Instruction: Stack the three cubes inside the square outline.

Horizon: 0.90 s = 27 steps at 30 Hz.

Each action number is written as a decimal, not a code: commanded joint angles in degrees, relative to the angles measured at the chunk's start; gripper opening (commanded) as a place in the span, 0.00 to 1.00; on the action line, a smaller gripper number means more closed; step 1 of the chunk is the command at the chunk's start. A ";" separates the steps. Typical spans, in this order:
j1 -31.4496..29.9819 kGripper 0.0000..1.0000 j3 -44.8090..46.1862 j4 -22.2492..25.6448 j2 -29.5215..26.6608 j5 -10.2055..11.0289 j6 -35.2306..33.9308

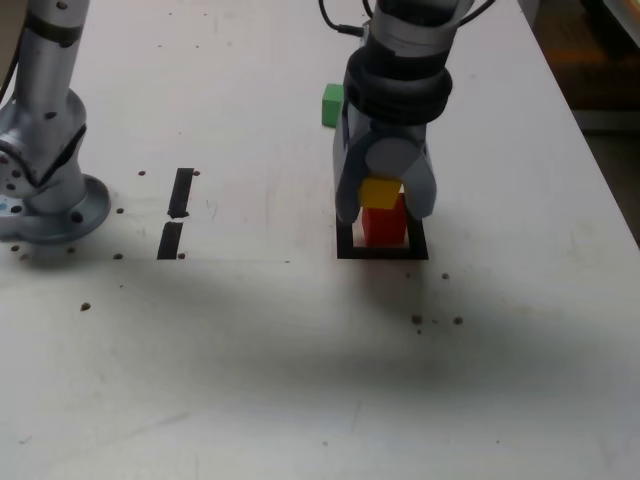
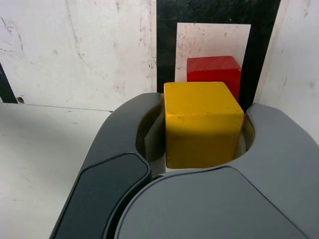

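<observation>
Yellow cube point(image 2: 202, 122) is clamped in the pincer point(image 1: 385, 200), right above the red cube point(image 1: 383, 224) sitting inside the square outline point(image 1: 382, 252) on the bench point(image 1: 300, 360). Green cube point(image 1: 332, 105) waits farther back, left of the arm in the exterior view.

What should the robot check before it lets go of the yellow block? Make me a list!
1. End effector shut on the yellow cube: ok, the wrist view shows it clamped from both sides.
2. Red cube inside the square outline: ok.
3. Yellow cube over the red cube: ok roughly; the wrist view shows the red one partly sticking out beyond it, so the alignment is not exact.
4. Yellow cube resting on the red cube: cannot tell, the end effector hides where they meet.
5. Green cube out of the way: ok, it sits alone on the table behind the arm in the exterior view.
</observation>
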 commanded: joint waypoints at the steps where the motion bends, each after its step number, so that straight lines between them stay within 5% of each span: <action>1: 0.16 0.30 0.21 -0.44 -0.37 0.09 -0.10; 20: 0.20 0.36 1.98 -4.57 0.08 -0.17 -0.29; 23: 0.31 0.47 2.46 -4.60 0.02 -0.18 -0.33; 27: 0.49 0.73 3.23 -4.58 -0.05 -0.27 -0.37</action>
